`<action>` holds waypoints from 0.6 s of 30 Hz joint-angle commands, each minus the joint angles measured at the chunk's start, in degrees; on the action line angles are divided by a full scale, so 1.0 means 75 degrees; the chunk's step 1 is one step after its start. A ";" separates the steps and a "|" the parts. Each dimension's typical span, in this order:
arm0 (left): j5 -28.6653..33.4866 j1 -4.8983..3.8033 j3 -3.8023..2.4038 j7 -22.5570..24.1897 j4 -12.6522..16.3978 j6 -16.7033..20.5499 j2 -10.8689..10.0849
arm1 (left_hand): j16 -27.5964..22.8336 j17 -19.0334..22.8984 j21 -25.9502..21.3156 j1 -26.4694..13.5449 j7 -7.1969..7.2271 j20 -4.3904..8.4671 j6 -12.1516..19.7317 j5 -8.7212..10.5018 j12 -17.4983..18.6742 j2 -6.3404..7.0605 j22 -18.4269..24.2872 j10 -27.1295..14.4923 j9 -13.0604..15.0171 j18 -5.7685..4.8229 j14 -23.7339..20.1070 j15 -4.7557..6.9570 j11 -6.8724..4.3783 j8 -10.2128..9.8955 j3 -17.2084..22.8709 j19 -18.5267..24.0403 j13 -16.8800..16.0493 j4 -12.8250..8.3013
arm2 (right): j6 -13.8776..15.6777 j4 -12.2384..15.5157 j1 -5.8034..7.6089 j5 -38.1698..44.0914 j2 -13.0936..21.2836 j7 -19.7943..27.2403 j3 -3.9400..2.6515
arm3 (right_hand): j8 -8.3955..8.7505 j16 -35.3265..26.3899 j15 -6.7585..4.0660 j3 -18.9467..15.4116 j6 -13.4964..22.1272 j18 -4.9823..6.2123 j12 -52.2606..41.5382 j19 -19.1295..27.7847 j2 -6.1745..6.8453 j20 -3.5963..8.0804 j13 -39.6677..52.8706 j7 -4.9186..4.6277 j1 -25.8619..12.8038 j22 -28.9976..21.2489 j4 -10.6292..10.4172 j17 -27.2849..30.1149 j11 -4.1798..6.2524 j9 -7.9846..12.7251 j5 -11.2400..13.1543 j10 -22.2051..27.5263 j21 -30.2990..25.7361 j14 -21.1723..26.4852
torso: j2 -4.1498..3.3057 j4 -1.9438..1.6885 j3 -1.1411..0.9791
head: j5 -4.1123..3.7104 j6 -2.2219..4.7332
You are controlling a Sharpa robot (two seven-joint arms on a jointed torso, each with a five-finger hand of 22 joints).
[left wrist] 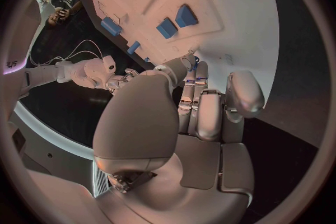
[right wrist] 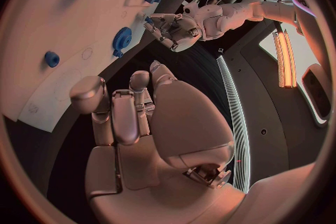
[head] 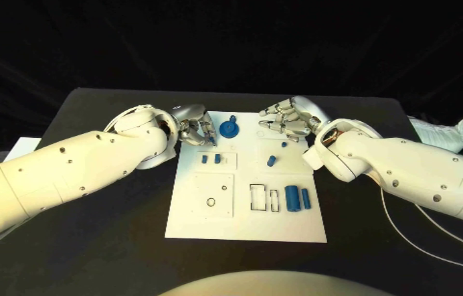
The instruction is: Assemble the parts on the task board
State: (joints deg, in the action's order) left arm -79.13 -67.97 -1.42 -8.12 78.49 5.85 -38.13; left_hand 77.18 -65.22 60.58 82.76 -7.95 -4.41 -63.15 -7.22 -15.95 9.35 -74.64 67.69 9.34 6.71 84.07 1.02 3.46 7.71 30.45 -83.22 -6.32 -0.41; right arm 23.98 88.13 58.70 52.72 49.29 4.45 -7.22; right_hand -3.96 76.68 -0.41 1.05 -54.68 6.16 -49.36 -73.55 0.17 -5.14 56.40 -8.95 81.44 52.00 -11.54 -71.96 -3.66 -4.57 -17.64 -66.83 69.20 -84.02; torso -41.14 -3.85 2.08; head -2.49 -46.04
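Observation:
The white task board (head: 246, 222) lies in the middle of the black table. A blue gear (head: 229, 130) stands near its far edge, also seen in the right wrist view (right wrist: 122, 39). My left hand (head: 196, 130) hovers just left of the gear, fingers closed on a small blue bit; in the left wrist view its fingertips (left wrist: 192, 67) meet at the blue bit. My right hand (head: 284, 120) hangs over the board's far right corner, fingers half bent (right wrist: 129, 112) and empty. Two blue cylinders (head: 298, 198) lie at the board's right.
Two small blue blocks (head: 211, 157) sit left of centre on the board, and small blue pegs (head: 272, 160) right of centre. Outlined slots (head: 259, 197) and a ring mark (head: 211, 203) lie nearer me. Black table surrounds the board on both sides.

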 commanded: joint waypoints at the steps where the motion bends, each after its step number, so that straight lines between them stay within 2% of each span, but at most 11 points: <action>1: -0.0035 0.0022 0.0003 0.0042 -0.0010 -0.0254 0.0037 | 0.0014 0.0013 0.0029 -0.0071 -0.0015 0.0003 -0.0029 -0.0015 0.0021 0.0008 -0.0004 0.0041 -0.0003 -0.0151 0.0200 0.0024 0.0022 -0.0029 0.0053 -0.0047 0.0012 0.0010 | -0.0054 0.0021 -0.0004 0.0014 -0.0006 0.0078 0.0000 | -0.0029 -0.0039 -0.0068 0.0055 -0.0051 0.0124 -0.0043 0.0007 -0.0003 0.0016 -0.0008 0.0019 -0.0053 -0.0012 -0.0004 -0.0003 0.0012 0.0010 -0.0024 -0.0051 -0.0030 -0.0207 | -0.0006 0.0000 0.0003 | -0.0007 -0.0023; 4: -0.0036 0.0025 0.0009 0.0036 -0.0026 -0.0291 0.0057 | 0.0014 0.0014 0.0028 -0.0071 -0.0015 0.0003 -0.0029 -0.0015 0.0021 0.0008 -0.0004 0.0042 -0.0004 -0.0151 0.0199 0.0024 0.0022 -0.0029 0.0054 -0.0047 0.0012 0.0010 | -0.0053 0.0028 -0.0004 0.0014 -0.0002 0.0076 0.0000 | -0.0029 -0.0039 -0.0068 0.0055 -0.0051 0.0124 -0.0043 0.0007 -0.0003 0.0016 -0.0008 0.0019 -0.0053 -0.0012 -0.0004 -0.0003 0.0012 0.0010 -0.0024 -0.0051 -0.0030 -0.0207 | 0.0006 -0.0003 -0.0005 | -0.0012 -0.0039; 8: -0.0036 0.0027 0.0020 0.0021 -0.0053 -0.0339 0.0086 | 0.0007 0.0030 0.0026 -0.0075 -0.0014 0.0002 -0.0033 -0.0014 0.0023 0.0007 -0.0004 0.0047 -0.0005 -0.0151 0.0197 0.0024 0.0021 -0.0029 0.0055 -0.0045 0.0011 0.0010 | -0.0053 0.0034 -0.0003 0.0014 0.0003 0.0074 0.0000 | -0.0029 -0.0039 -0.0068 0.0055 -0.0051 0.0124 -0.0043 0.0007 -0.0003 0.0016 -0.0008 0.0019 -0.0053 -0.0012 -0.0004 -0.0003 0.0012 0.0010 -0.0024 -0.0051 -0.0030 -0.0207 | 0.0007 -0.0006 0.0003 | -0.0029 -0.0051; 18: -0.0041 0.0028 0.0037 0.0017 -0.0075 -0.0386 0.0146 | -0.0003 0.0053 0.0018 -0.0082 -0.0011 0.0002 -0.0045 -0.0013 0.0029 0.0004 -0.0003 0.0064 -0.0008 -0.0148 0.0192 0.0025 0.0016 -0.0031 0.0060 -0.0040 0.0009 0.0006 | -0.0054 0.0041 -0.0003 0.0014 0.0008 0.0075 0.0000 | -0.0029 -0.0039 -0.0068 0.0055 -0.0051 0.0124 -0.0043 0.0007 -0.0003 0.0016 -0.0008 0.0019 -0.0053 -0.0012 -0.0004 -0.0003 0.0012 0.0010 -0.0024 -0.0051 -0.0030 -0.0207 | 0.0020 -0.0013 -0.0001 | -0.0034 -0.0073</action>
State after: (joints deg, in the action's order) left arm -79.20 -67.86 -1.17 -8.12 77.90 4.09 -37.19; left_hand 77.18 -64.90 60.58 82.76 -7.94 -4.41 -63.14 -7.22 -15.95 9.36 -74.63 67.87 9.31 6.71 84.08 1.02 3.68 7.71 30.61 -83.22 -6.27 -0.25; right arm 23.98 88.32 58.72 52.69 49.37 4.45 -7.22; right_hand -3.96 76.68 -0.41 1.05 -54.67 6.16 -49.36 -73.55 0.17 -5.14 56.41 -8.95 81.44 52.01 -11.54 -71.96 -3.69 -4.57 -17.64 -66.86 69.21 -84.02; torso -41.03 -3.94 2.08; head -2.73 -46.57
